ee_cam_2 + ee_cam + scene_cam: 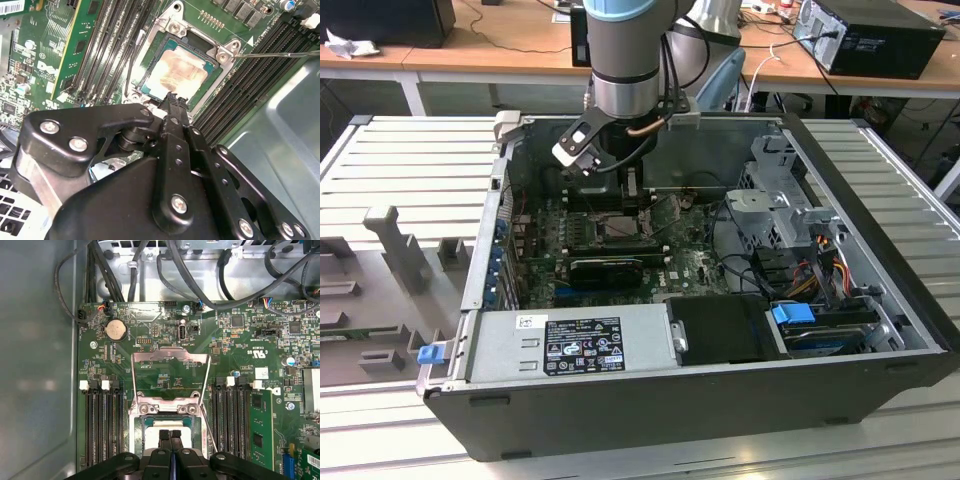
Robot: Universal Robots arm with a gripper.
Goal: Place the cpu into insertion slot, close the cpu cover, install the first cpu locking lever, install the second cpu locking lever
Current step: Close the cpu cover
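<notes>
Fingers (165,442) are pressed together with nothing between them, tips at one edge of the cpu (175,75); contact cannot be told. Cpu lies flat in the insertion slot (172,26), pale top up. Cpu cover (170,356) is swung open and lies back over the green board (100,355). One thin locking lever (280,53) stands free beside the slot. Board sits inside the open computer case (720,400).

We are in a robotics lab or electronics workshop. We see an open PC case (720,410) on a ribbed metal table (410,150), with cable-strewn wooden desks (500,45) and another computer (880,40) behind.
</notes>
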